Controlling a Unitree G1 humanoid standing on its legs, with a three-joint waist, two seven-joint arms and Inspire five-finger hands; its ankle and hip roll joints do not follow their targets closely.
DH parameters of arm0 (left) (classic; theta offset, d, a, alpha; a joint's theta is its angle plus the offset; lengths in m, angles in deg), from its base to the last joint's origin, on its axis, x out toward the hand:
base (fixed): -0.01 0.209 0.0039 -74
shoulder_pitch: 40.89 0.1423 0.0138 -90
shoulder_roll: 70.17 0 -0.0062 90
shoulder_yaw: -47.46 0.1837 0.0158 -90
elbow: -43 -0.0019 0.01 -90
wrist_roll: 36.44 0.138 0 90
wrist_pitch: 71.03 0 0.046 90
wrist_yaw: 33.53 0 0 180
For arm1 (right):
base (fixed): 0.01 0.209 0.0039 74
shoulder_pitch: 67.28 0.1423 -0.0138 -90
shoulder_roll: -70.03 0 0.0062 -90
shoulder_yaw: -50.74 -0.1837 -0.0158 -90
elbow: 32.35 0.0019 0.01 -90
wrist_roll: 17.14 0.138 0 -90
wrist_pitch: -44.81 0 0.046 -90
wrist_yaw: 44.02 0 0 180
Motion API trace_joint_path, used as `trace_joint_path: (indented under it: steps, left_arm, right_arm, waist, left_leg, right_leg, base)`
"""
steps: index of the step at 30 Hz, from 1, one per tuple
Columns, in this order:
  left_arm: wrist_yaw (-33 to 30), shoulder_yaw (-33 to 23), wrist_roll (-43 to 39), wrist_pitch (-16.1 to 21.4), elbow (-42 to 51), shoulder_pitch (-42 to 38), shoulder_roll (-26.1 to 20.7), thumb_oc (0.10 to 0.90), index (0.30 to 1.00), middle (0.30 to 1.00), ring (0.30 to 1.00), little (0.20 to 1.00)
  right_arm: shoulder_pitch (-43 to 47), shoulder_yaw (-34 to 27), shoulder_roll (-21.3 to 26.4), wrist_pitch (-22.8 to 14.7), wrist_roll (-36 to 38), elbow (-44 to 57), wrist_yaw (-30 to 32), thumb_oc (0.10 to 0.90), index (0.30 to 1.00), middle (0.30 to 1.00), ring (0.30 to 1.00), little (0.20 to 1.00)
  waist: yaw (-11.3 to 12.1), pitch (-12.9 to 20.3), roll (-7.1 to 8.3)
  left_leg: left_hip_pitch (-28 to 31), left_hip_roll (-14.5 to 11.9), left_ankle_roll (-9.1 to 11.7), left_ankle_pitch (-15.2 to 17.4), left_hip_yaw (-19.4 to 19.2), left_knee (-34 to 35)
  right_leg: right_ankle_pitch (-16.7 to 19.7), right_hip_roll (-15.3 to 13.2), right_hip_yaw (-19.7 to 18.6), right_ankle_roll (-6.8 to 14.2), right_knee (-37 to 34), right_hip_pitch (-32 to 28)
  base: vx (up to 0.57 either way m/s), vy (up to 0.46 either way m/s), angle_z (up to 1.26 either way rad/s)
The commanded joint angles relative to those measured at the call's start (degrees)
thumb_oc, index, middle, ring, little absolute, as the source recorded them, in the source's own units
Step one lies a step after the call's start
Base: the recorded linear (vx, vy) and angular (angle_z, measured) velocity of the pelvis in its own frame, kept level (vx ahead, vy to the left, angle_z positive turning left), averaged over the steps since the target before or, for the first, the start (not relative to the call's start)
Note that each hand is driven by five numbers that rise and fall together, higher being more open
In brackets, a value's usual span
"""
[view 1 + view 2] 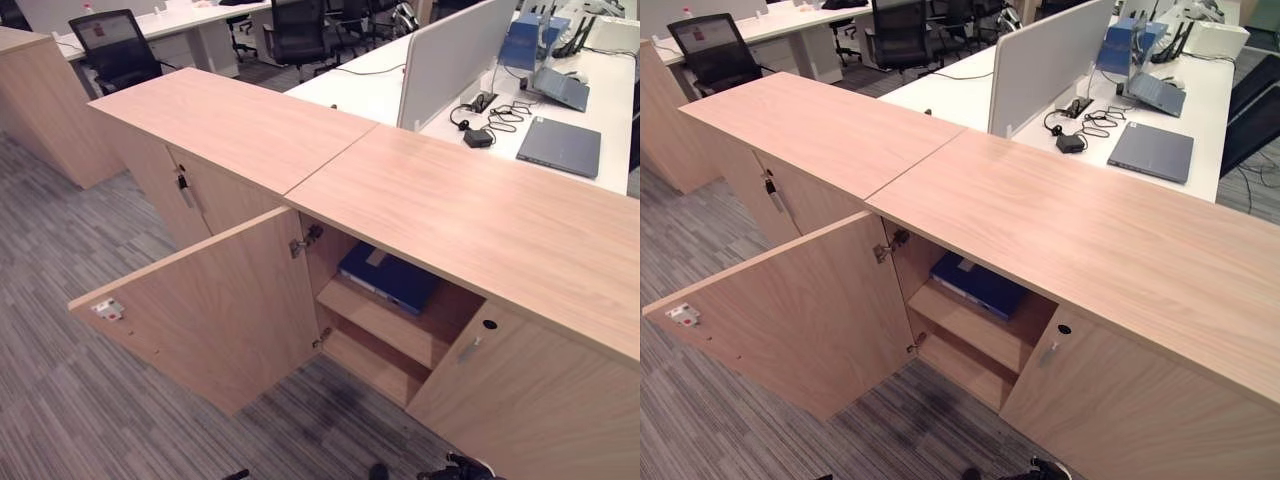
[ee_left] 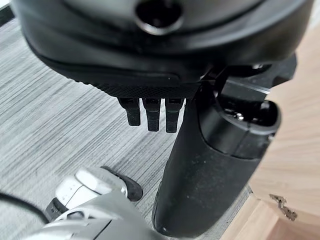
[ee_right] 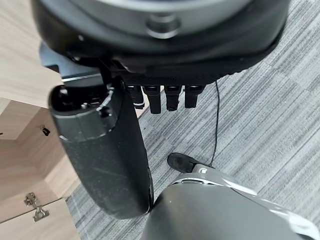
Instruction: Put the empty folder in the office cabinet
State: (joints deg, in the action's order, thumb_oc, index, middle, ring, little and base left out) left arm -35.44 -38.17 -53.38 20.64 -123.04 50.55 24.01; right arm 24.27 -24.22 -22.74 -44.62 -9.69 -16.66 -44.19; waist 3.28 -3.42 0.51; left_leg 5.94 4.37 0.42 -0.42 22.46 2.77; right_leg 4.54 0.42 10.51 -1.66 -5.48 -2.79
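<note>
A blue folder (image 1: 390, 275) lies flat on the upper shelf (image 1: 385, 322) inside the wooden office cabinet (image 1: 450, 210). The cabinet's left door (image 1: 210, 310) stands swung wide open toward me; its right door (image 1: 520, 400) is closed. My left hand (image 2: 150, 114) hangs over the grey carpet beside the cabinet, fingers straight and holding nothing. My right hand (image 3: 165, 97) likewise hangs down with straight fingers, empty, with the cabinet's wood beside it.
A second cabinet (image 1: 230, 125) with closed doors adjoins on the left. Behind is a white desk (image 1: 370, 90) with a grey partition (image 1: 450, 55), a closed laptop (image 1: 560, 146) and cables. Office chairs (image 1: 115, 45) stand at the far left. Grey carpet (image 1: 60, 400) lies in front.
</note>
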Motion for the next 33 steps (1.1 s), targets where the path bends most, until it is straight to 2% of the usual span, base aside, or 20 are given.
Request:
trace_joint_path:
  steps: [1, 2, 3, 4, 5, 7, 10, 13, 17, 18, 19, 21, 22, 23, 24, 28, 33]
  left_arm:
    - [-0.4, -2.0, -2.8, 1.4, -1.6, -3.0, 0.3, 0.800, 0.900, 0.900, 0.900, 0.900]
    - [0.8, -5.4, -7.8, -0.9, -1.0, -3.5, -3.7, 0.800, 0.900, 0.900, 0.900, 0.900]
    - [-1.0, -5.4, -12.4, 2.0, 5.4, -3.3, -4.0, 0.800, 0.900, 0.900, 0.900, 0.900]
    - [-1.1, -5.4, -12.4, 2.0, 5.4, -3.2, -4.0, 0.800, 0.900, 0.900, 0.900, 0.900]
    - [-1.4, -6.1, -17.1, 2.1, 6.6, -4.1, -1.6, 0.800, 0.900, 0.900, 0.900, 0.900]
    - [-3.6, -7.0, -21.3, 3.3, 15.0, -3.9, -1.2, 0.800, 0.900, 0.900, 0.900, 0.900]
    - [-4.5, -8.3, -21.8, 4.0, 18.5, -4.4, -2.9, 0.800, 0.900, 0.900, 0.900, 0.900]
    - [-5.7, -10.5, -20.7, 4.5, 17.2, -6.5, -7.2, 0.800, 0.900, 0.900, 0.900, 0.900]
    - [-7.7, -11.9, -20.1, 5.7, 22.0, -10.2, -12.6, 0.800, 0.900, 0.900, 0.900, 0.900]
    - [-7.9, -11.7, -20.0, 5.7, 23.0, -11.5, -13.5, 0.800, 0.900, 0.900, 0.900, 0.900]
    - [-8.4, -11.7, -20.1, 6.1, 23.3, -13.2, -14.5, 0.800, 0.900, 0.900, 0.900, 0.900]
    - [-8.9, -12.0, -20.7, 6.6, 21.6, -17.3, -18.2, 0.800, 0.900, 0.900, 0.900, 0.900]
    - [-8.9, -12.0, -20.7, 6.7, 21.5, -17.4, -18.2, 0.800, 0.900, 0.900, 0.900, 0.900]
    - [-8.6, -11.3, -21.5, 6.2, 19.2, -21.9, -21.5, 0.800, 0.900, 0.900, 0.900, 0.900]
    - [-7.4, -10.5, -22.0, 4.9, 15.0, -26.1, -24.8, 0.800, 0.900, 0.900, 0.900, 0.900]
    - [-4.0, -9.4, -23.0, 2.5, 8.0, -32.5, -29.3, 0.800, 0.900, 0.900, 0.900, 0.900]
    - [-2.0, -10.0, -23.3, 1.3, 3.3, -33.0, -29.8, 0.800, 0.900, 0.900, 0.900, 0.900]
  right_arm:
    - [-3.7, 2.4, 0.9, 1.0, -3.3, -2.5, -0.1, 0.800, 0.900, 0.900, 0.900, 0.900]
    - [-4.4, 1.9, 2.1, 1.3, -4.5, -2.2, -1.0, 0.800, 0.900, 0.900, 0.900, 0.900]
    - [-4.7, 1.4, 2.4, 1.9, -4.6, -3.0, -0.9, 0.800, 0.900, 0.900, 0.900, 0.900]
    - [-4.7, 1.4, 2.4, 1.9, -4.6, -3.0, -0.9, 0.800, 0.900, 0.900, 0.900, 0.900]
    - [-3.9, 0.2, 2.6, 2.1, -4.4, -3.5, -0.5, 0.800, 0.900, 0.900, 0.900, 0.900]
    - [-4.3, -1.4, 3.3, 1.8, -3.5, -2.7, 0.5, 0.800, 0.900, 0.900, 0.900, 0.900]
    - [-5.0, -1.8, 3.2, 1.8, -4.3, -3.3, 0.5, 0.800, 0.900, 0.900, 0.900, 0.900]
    - [-5.3, -0.8, 3.2, 1.5, -5.7, -3.1, 0.3, 0.800, 0.900, 0.900, 0.900, 0.900]
    - [-6.0, -0.4, 3.8, 1.4, -6.3, -2.1, 0.0, 0.800, 0.900, 0.900, 0.900, 0.900]
    - [-6.3, -1.0, 4.3, 1.4, -6.3, -1.8, 0.2, 0.800, 0.900, 0.900, 0.900, 0.900]
    - [-6.2, -1.7, 4.8, 1.4, -6.1, -1.8, 0.3, 0.800, 0.900, 0.900, 0.900, 0.900]
    - [-5.7, -2.3, 6.7, 1.2, -5.8, -0.8, 0.3, 0.800, 0.900, 0.900, 0.900, 0.900]
    - [-5.7, -2.3, 6.6, 1.2, -5.8, -0.8, 0.3, 0.800, 0.900, 0.900, 0.900, 0.900]
    - [-5.9, -3.3, 7.5, 1.3, -4.9, -1.1, 0.1, 0.800, 0.900, 0.900, 0.900, 0.900]
    - [-5.8, -4.0, 7.8, 1.7, -4.3, -2.2, 0.0, 0.800, 0.900, 0.900, 0.900, 0.900]
    - [-6.0, -4.6, 7.5, 2.4, -3.6, -4.2, -1.5, 0.800, 0.900, 0.900, 0.900, 0.900]
    - [-5.2, -3.6, 6.8, 2.6, -2.4, -3.8, -2.9, 0.800, 0.900, 0.900, 0.900, 0.900]
  waist:
    - [0.5, 2.0, 1.39]
    - [0.6, 2.1, 0.65]
    - [0.5, 2.2, 0.24]
    - [0.3, 2.4, 0.27]
    - [-0.2, 2.7, -0.25]
    - [-0.3, 2.6, -0.78]
    - [-0.7, 2.9, -1.18]
    - [-1.0, 3.0, -1.03]
    - [-1.2, 1.5, -0.73]
    - [-1.4, 0.4, -0.58]
    - [-2.0, -0.1, -0.41]
    - [-3.1, -0.4, -0.16]
    - [-3.1, -0.4, -0.13]
    - [-4.1, 0.1, -0.33]
    - [-4.6, 0.9, -0.96]
    - [-5.1, 3.0, -1.90]
    - [-4.7, 3.6, -1.66]
  left_leg:
    - [-1.9, 1.2, 1.1, 1.1, -2.0, 2.2]
    - [-1.8, 0.9, 1.3, 1.0, -2.0, 2.2]
    - [-2.0, 0.9, 1.4, 1.0, -1.9, 2.2]
    - [-2.2, 1.0, 1.3, 0.8, -1.8, 2.2]
    - [-2.3, 0.8, 1.6, 0.7, -1.9, 2.2]
    - [-2.3, 0.6, 1.9, 0.7, -2.0, 2.2]
    - [-2.6, 0.4, 2.3, 0.4, -1.5, 2.2]
    - [-2.3, 0.0, 2.5, 0.9, -1.9, 2.2]
    - [-2.4, -0.7, 3.2, 0.8, -2.6, 1.6]
    - [-3.5, -1.0, 3.7, 0.9, -3.7, 0.5]
    - [-5.1, -1.6, 4.0, 0.9, -6.5, -0.5]
    - [-6.6, -4.9, 4.0, 0.9, -16.7, -0.9]
    - [-6.7, -4.9, 3.9, 0.8, -16.7, -0.9]
    - [-6.9, -7.2, 4.1, 0.2, -22.8, -0.9]
    - [-5.7, -7.8, 4.1, 0.1, -24.6, 0.8]
    - [-2.9, -7.4, 3.9, 0.5, -26.2, 2.2]
    - [-1.6, -6.7, 3.0, 1.5, -27.2, 2.2]
  right_leg:
    - [-5.2, -4.1, -0.1, 6.9, 1.5, -1.7]
    - [-5.4, -4.0, 0.1, 6.9, 1.5, -1.9]
    - [-5.4, -4.0, 0.5, 6.8, 1.7, -1.9]
    - [-5.3, -4.1, 0.6, 6.8, 1.6, -1.7]
    - [-5.5, -4.0, 0.6, 6.6, 1.7, -1.7]
    - [-5.8, -3.7, 0.6, 6.4, 1.5, -2.0]
    - [-5.9, -3.4, 1.0, 6.2, 0.7, -2.1]
    - [-6.0, -2.9, 0.0, 6.1, 0.5, -2.3]
    - [-6.7, -2.6, -0.4, 5.6, 1.0, -2.6]
    - [-7.1, -2.9, 0.3, 5.6, 1.4, -2.6]
    - [-7.2, -3.5, 1.1, 5.8, 1.8, -2.5]
    - [-7.1, -4.5, 2.7, 6.4, 2.1, -2.4]
    - [-7.0, -4.5, 2.6, 6.4, 2.1, -2.2]
    - [-6.9, -4.7, 3.7, 6.7, 1.9, -2.4]
    - [-6.7, -4.5, 3.8, 7.0, 1.5, -2.7]
    - [-7.2, -5.0, 3.4, 7.3, 1.0, -4.5]
    - [-7.2, -5.7, 2.5, 7.7, 1.5, -4.8]
  base:
    - [0.02, -0.050, 0.30]
    - [0.02, -0.057, 0.25]
    - [0.01, -0.026, 0.15]
    - [0.01, -0.029, 0.15]
    - [0.01, -0.029, 0.17]
    - [0.00, -0.047, 0.08]
    - [0.00, -0.048, -0.02]
    - [0.03, -0.060, 0.01]
    - [0.00, -0.038, -0.04]
    - [-0.10, 0.014, -0.04]
    - [-0.11, 0.049, 0.13]
    - [-0.05, 0.065, 0.31]
    - [-0.01, 0.042, 0.85]
    - [0.03, 0.041, 1.03]
    - [0.07, 0.058, 0.80]
    - [0.12, 0.093, -0.03]
    - [0.06, 0.086, 0.01]
